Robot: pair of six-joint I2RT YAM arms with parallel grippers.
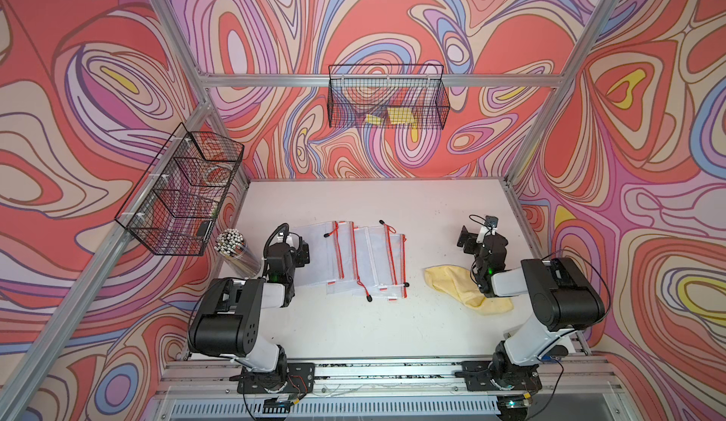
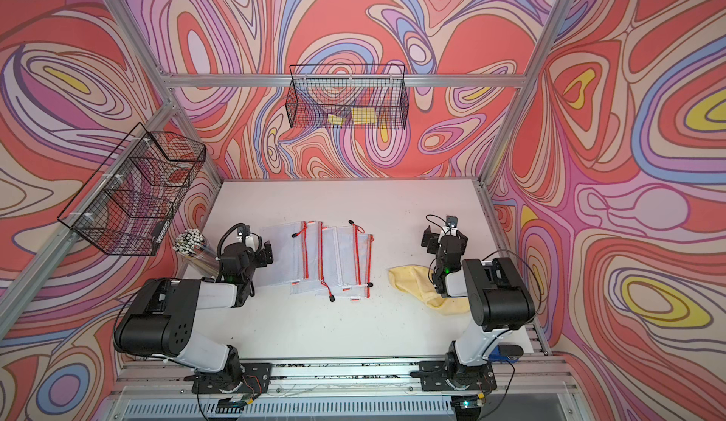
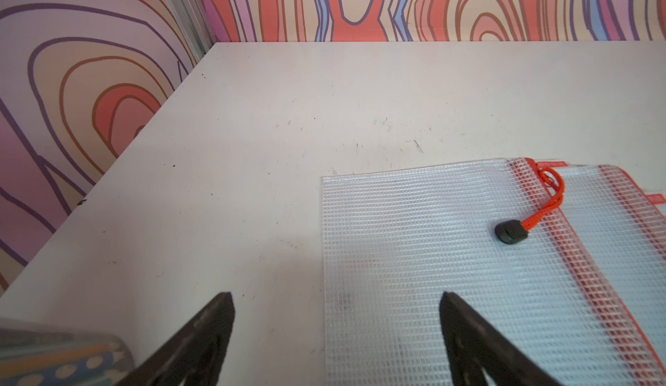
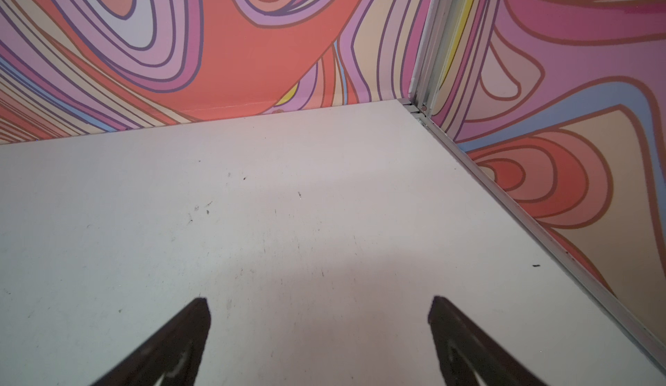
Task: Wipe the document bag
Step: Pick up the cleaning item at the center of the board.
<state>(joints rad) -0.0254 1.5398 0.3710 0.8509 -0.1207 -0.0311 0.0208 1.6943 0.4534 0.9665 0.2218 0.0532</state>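
Observation:
Several clear mesh document bags [image 1: 365, 258] [image 2: 334, 258] with red zips lie overlapped, flat on the middle of the white table. My left gripper [image 1: 290, 252] [image 2: 253, 254] hangs open at the left edge of the leftmost bag [image 3: 432, 240]. In the left wrist view the left gripper [image 3: 335, 301] has one fingertip over bare table and one over the mesh, with nothing between them. A crumpled yellow cloth [image 1: 455, 281] [image 2: 416, 281] lies to the right, partly under my right arm. My right gripper [image 1: 481, 242] [image 4: 319, 305] is open and empty over bare table beyond the cloth.
A clear jar of pens [image 1: 235, 254] stands at the table's left edge beside my left arm. Wire baskets hang on the left wall [image 1: 184, 195] and the back wall [image 1: 387, 98]. The white table [image 1: 353, 328] ends at walls on three sides.

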